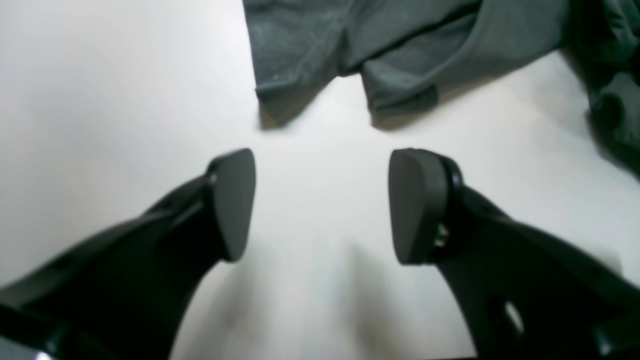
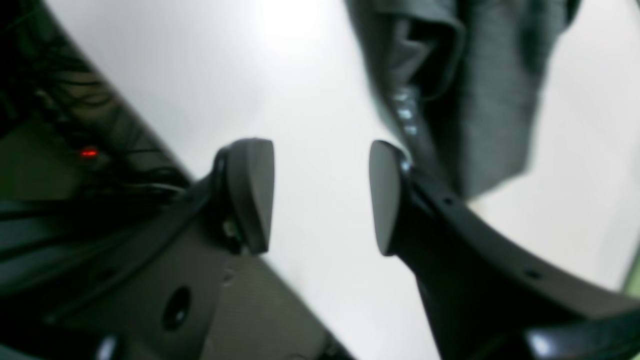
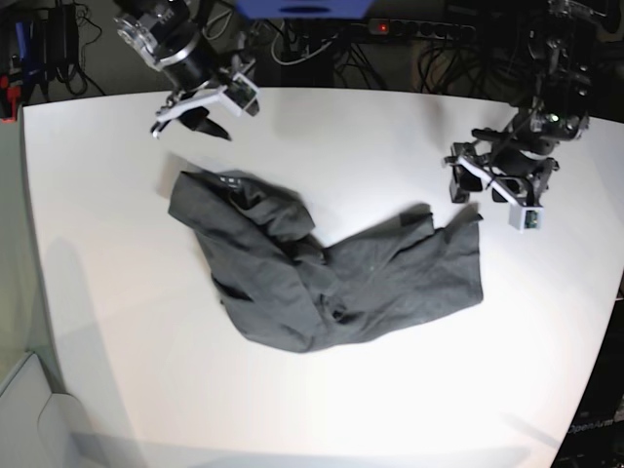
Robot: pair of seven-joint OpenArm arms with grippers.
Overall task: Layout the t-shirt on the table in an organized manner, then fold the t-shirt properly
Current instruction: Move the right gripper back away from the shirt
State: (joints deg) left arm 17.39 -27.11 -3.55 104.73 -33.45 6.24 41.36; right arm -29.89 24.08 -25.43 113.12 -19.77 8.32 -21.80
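The dark grey t-shirt (image 3: 322, 273) lies crumpled and bunched in the middle of the white table (image 3: 117, 292). My left gripper (image 3: 478, 190) hovers at the shirt's right end, just off its corner, open and empty. In the left wrist view its fingers (image 1: 235, 200) stand wide apart over bare table (image 1: 125, 100), with two cloth edges of the t-shirt (image 1: 400, 45) just ahead. My right gripper (image 3: 200, 125) hangs open near the table's far left edge, a short way from the shirt's upper left end. In the right wrist view the right gripper (image 2: 320, 195) holds nothing; the t-shirt (image 2: 480, 90) lies beyond its right finger.
Cables and a power strip with a red light (image 3: 382, 27) run behind the table's far edge. In the right wrist view the table's edge passes under the left finger, with dark clutter and a red light (image 2: 89, 152) beyond it.
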